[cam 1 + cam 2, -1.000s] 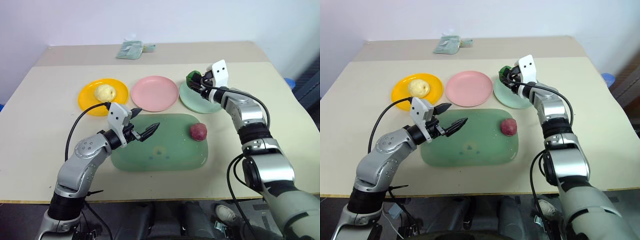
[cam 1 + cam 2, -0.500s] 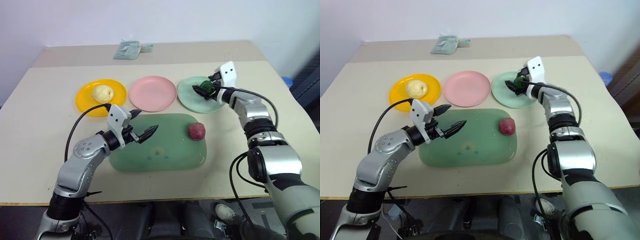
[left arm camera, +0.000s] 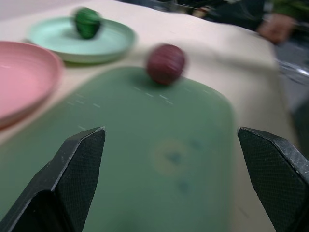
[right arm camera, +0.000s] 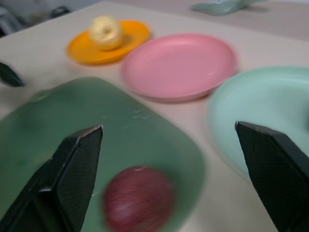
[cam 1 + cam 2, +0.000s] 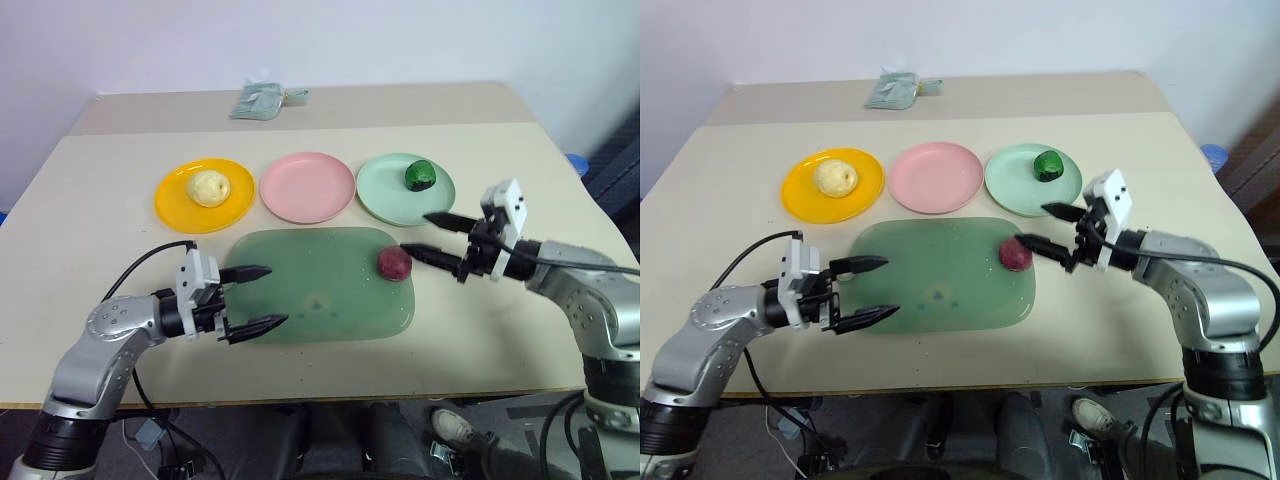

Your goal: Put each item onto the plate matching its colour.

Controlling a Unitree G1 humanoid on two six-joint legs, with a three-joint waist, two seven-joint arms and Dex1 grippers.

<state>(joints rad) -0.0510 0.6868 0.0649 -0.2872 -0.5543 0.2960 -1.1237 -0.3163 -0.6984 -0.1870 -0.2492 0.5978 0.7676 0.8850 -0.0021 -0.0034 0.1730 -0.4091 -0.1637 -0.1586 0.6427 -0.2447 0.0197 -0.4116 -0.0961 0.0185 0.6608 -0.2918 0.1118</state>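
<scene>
Plates line up in a row across the far half of a beige table: an orange-yellow plate on the robot's left, a pink plate in the middle and a mint green plate on the right. The pale yellow lump sits on the orange-yellow plate, and the dark green lump sits on the mint green plate, toward its far right rim. The pink plate is bare. The maroon-red lump rests on the large dark green mat nearer the robot, close to the mat's right edge.

The right gripper hovers just beside the maroon lump on its right side, pointing leftward across the table, its jaws spread wide and holding nothing; one black finger reaches over the near rim of the mint green plate, the other points at the lump. The left gripper hangs over the mat's left edge, pointing rightward, its jaws likewise wide apart and empty. A crumpled pale green cloth lies at the table's far edge, well apart from the plates.
</scene>
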